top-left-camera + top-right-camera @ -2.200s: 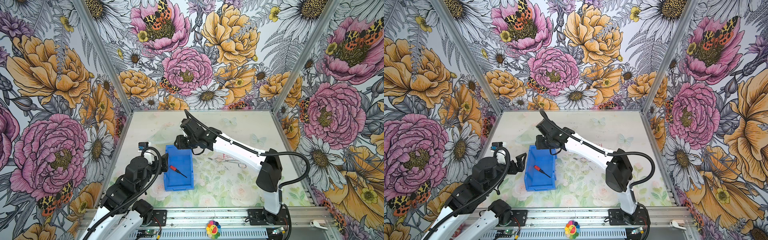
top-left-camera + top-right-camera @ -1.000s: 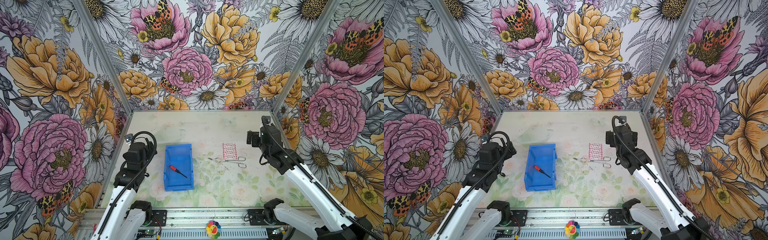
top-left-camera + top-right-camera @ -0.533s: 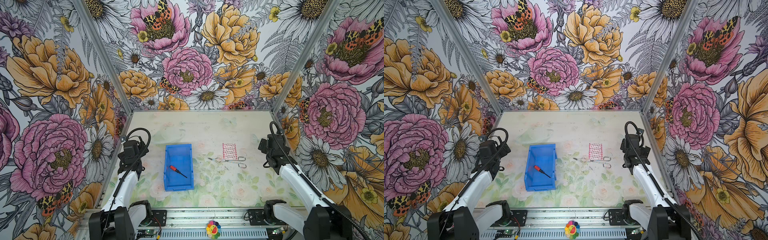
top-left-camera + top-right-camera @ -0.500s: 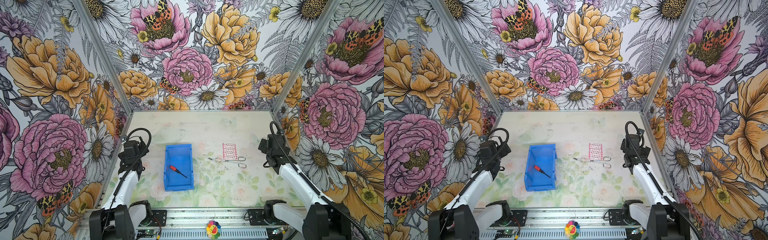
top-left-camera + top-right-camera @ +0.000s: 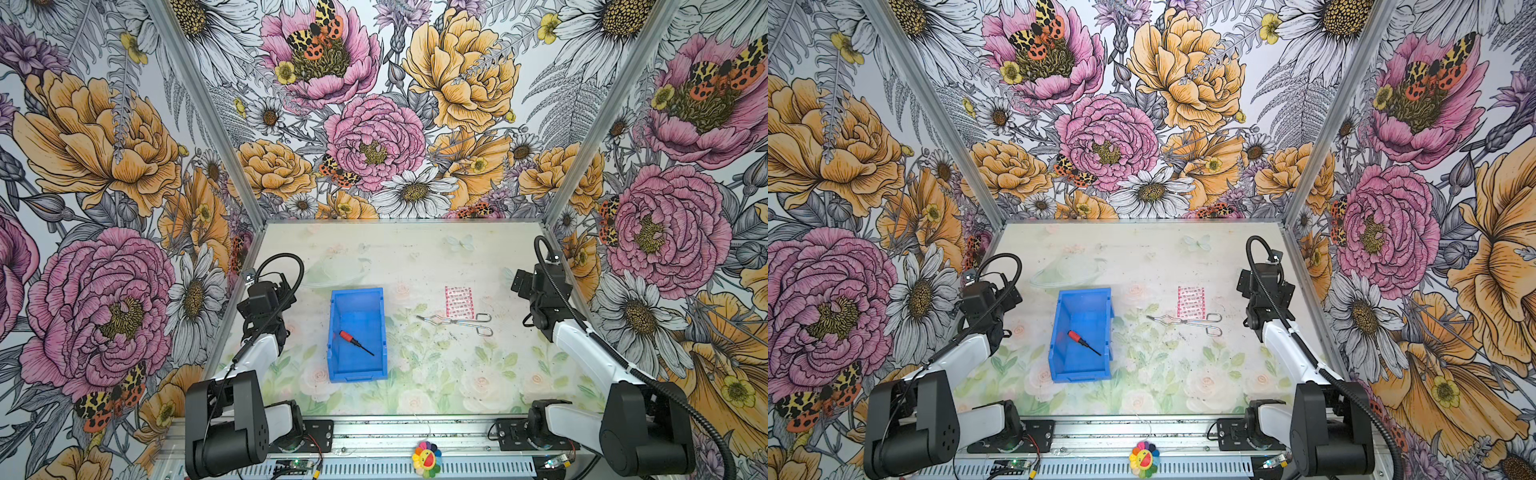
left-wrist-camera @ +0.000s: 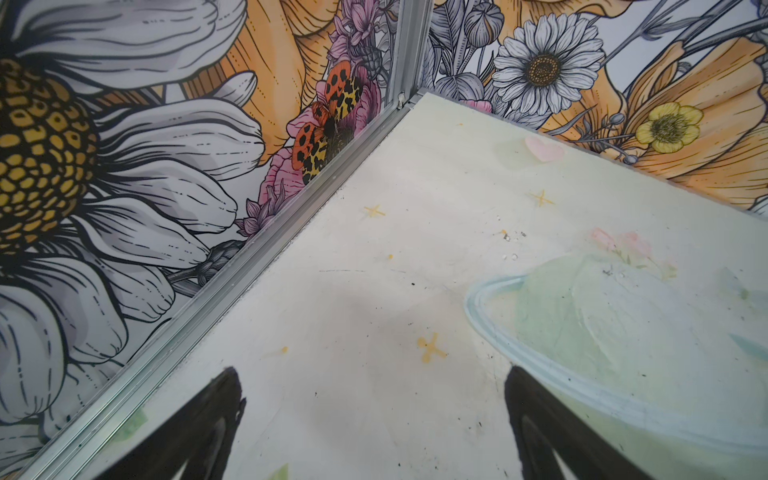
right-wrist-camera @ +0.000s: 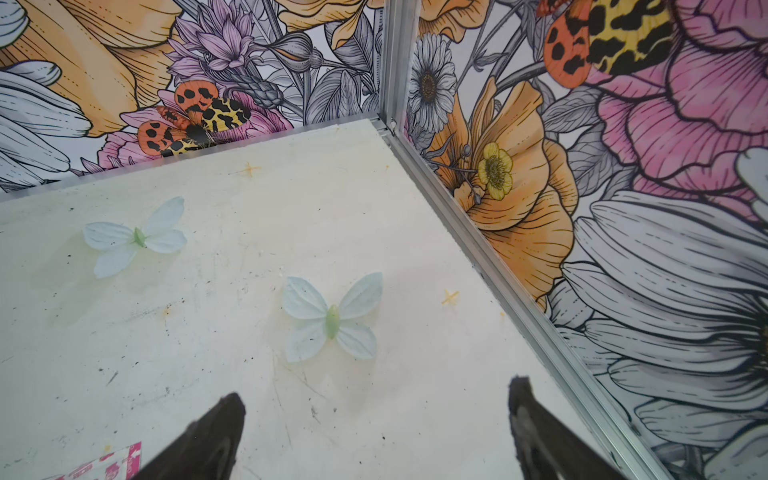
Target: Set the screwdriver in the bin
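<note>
Both pairs of jaws: spread, empty, near left and right counter (image 5: 415, 257) edges.
Screwdriver (image 5: 356, 343): lying inside bin (image 5: 359, 311), seemingly flat.
Tongs (image 5: 454, 321): on counter, well apart from bin.

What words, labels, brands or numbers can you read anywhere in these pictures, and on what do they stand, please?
No text can be read.
Pink-and-white packet: rows of red print, too small in both top views, blurred in the right wrist view.
On bin, screwdriver, tongs: no markings visible.
</note>
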Controlling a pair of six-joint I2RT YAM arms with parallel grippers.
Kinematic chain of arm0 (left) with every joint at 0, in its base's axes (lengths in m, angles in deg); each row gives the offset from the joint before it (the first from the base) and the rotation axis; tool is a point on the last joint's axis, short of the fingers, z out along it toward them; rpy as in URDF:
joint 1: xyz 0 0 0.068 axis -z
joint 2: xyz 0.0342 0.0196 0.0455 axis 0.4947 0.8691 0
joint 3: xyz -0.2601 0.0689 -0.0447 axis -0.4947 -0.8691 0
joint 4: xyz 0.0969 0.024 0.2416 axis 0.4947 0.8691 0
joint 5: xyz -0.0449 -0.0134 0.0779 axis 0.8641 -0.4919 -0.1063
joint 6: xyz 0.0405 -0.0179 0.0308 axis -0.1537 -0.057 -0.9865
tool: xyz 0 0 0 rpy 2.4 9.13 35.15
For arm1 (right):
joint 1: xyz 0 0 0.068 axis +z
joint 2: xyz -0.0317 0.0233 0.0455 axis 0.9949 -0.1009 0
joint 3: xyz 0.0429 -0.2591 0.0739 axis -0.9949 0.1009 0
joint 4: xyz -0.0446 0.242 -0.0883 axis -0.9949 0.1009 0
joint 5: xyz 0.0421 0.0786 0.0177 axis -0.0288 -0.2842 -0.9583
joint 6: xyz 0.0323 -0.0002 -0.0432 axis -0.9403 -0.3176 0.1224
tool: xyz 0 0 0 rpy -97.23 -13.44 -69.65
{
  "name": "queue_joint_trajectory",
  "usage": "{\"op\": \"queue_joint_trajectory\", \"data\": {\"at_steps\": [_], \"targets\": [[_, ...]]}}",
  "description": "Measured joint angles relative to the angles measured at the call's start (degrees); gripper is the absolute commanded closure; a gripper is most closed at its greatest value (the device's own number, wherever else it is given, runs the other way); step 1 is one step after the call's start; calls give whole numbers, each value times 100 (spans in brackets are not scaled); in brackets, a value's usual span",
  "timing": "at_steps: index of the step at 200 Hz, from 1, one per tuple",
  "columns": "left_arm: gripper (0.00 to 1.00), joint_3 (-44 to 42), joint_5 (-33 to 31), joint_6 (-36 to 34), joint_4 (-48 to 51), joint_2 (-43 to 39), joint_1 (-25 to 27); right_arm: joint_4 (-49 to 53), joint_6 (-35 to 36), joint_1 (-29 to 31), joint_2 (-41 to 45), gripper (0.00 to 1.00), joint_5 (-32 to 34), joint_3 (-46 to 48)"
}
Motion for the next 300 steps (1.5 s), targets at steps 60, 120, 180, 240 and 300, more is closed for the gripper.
{"op": "queue_joint_trajectory", "data": {"at_steps": [60, 120, 180, 240, 300], "targets": [[1, 0, 35, 9, -26, 11, 0, -334, 269, -39, -428, 1, -2, 46], [1, 0, 33, 4, -321, 232, 85, -946, 326, -79, -728, 1, -2, 354], [1, 33, -39, -81, -551, 748, 446, -1589, 243, -151, -1071, 1, -7, 472], [1, 149, -184, -131, -737, 837, 575, -2009, 210, -170, -1222, 1, 0, 503], [1, 271, -289, -341, -1016, 1156, 872, -2140, 203, -179, -1928, 1, -2, 203]]}}
